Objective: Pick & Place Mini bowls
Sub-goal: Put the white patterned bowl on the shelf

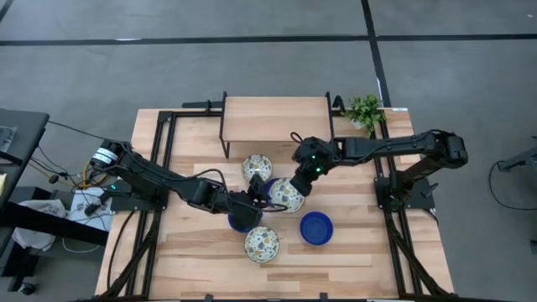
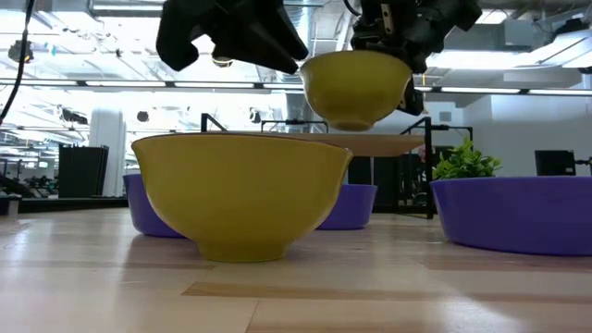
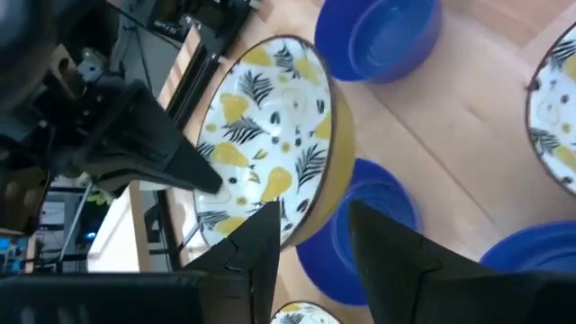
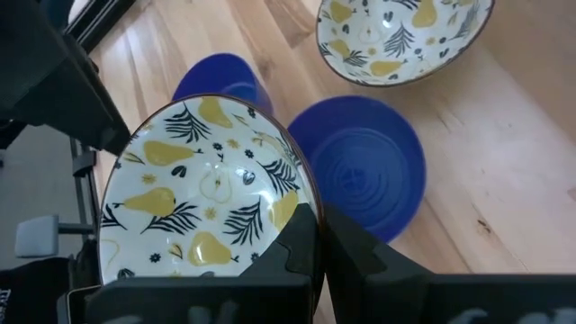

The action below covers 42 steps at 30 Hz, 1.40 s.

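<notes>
The right hand (image 1: 295, 190) is pinching the pear-patterned bowl's (image 1: 285, 195) rim, fingers closed; the left hand (image 1: 254, 201), part-open and empty, is crowding it, risking a knock loose.

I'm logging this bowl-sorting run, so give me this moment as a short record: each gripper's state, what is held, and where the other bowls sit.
right gripper: shut on the rim of the lifted patterned bowl
lifted patterned bowl: clear of the table in the low view, above a blue bowl
left gripper: jaws apart, either side of that same bowl's rim, not closed on it
patterned bowls on table: one near the raised shelf, one at the front
separate blue bowl: on the table, right of the front patterned one
</notes>
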Available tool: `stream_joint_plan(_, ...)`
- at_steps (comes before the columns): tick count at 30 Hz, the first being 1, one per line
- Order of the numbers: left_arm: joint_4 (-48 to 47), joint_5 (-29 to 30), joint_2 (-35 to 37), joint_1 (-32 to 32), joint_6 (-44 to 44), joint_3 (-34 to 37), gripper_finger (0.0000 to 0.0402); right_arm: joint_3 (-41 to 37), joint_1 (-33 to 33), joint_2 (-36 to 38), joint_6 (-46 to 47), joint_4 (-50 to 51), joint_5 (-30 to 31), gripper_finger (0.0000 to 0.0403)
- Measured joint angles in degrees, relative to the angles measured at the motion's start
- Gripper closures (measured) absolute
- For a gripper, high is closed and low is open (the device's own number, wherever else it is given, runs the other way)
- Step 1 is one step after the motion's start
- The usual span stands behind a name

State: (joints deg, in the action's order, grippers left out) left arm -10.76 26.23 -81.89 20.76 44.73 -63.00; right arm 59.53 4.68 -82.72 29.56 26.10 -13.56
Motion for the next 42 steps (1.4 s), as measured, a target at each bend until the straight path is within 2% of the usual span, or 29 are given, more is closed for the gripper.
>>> stream_joint_plan(5, 0.07, -4.72, -0.01, -0.67, -0.51, 0.0, 0.027, 0.0, -0.63, 0.0, 0.0, -1.81, -0.1, 0.0402)
stream_joint_plan(16, 0.34, -6.02, -0.22, -3.48, -0.51, 0.02, 0.027, 0.0, -2.03, 0.0, 0.02, -2.42, -0.13, 0.04)
stream_joint_plan(23, 0.48, -15.26, -0.22, -5.71, -0.16, 0.02, 0.027, -0.02, -2.07, 0.0, 0.0, -2.56, -0.5, 0.0399)
stream_joint_plan(30, 0.33, -16.45, -0.22, -7.06, 0.0, 0.04, 0.027, -0.02, -2.03, 0.0, 0.02, -2.57, -0.44, 0.0399)
stream_joint_plan(33, 0.33, -19.0, -0.22, -7.69, 0.03, 0.04, 0.0271, -0.02, -2.05, 0.0, 0.02, -2.57, -0.48, 0.0399)
stream_joint_plan(37, 0.37, -22.09, -0.23, -8.24, 0.05, 0.04, 0.029, -0.02, -2.05, 0.0, 0.02, -2.64, -0.64, 0.0399)
stream_joint_plan(42, 0.48, -22.68, -0.26, -8.57, 0.19, 0.04, 0.0327, -0.02, -2.05, 0.0, 0.34, -2.76, -0.59, 0.0399)
